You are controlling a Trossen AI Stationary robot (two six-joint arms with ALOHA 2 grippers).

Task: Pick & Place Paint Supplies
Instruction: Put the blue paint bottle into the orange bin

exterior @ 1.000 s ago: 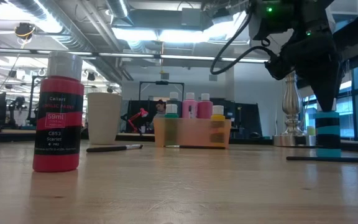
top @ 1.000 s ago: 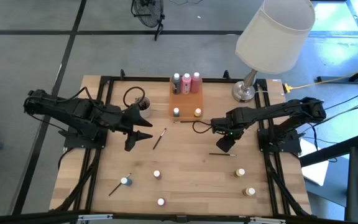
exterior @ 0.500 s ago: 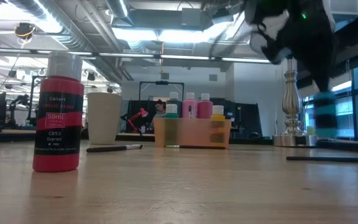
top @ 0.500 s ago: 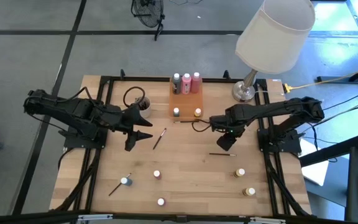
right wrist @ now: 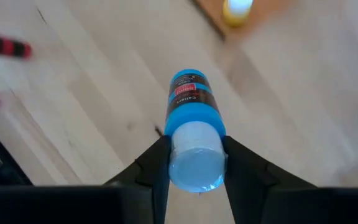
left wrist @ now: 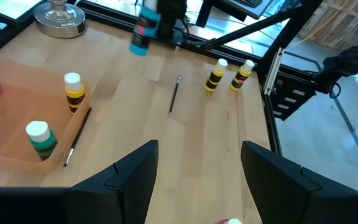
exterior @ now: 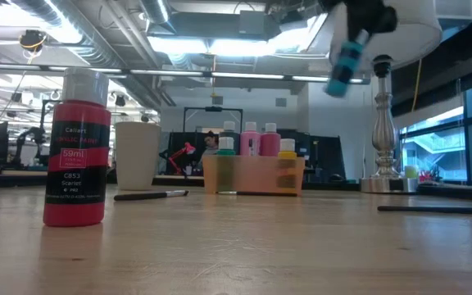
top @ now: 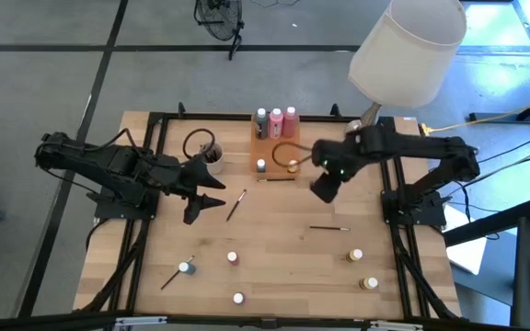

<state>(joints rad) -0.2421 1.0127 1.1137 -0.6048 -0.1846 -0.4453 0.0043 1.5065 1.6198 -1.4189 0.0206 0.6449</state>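
Blue bottle [right wrist: 191,124] in the air, and you've got it: your right gripper [top: 326,187] is clamped on its white cap, fingers pinching either side, body hanging down and tilted toward the wood. In the low view that bottle [exterior: 347,57] rides high above the table, leaning, well clear of everything.

Now the relation that matters. The orange tray [top: 267,147] sits toward the far edge of the table, just beyond your right gripper and a little toward the left arm's side. From the wrist camera you can already see a yellow pot [right wrist: 237,9] at the tray's near corner, so the tray lies off to the side of the bottle, not along the line the gripper points. The bottle's long axis runs out from the fingers and is slanted, not plumb; I'd say you want it upright before it goes down among the three tall bottles [top: 276,119] at the tray's back.

Your left gripper [top: 212,188] waits with fingers spread wide and empty, out over bare wood near the grey cup [top: 213,156]. A brush [top: 236,204] lies just beside it, slanting across the table. The right arm is plainly the nearer one to the tray.

Other pots and a second brush [top: 329,228] are scattered on the near half of the table.
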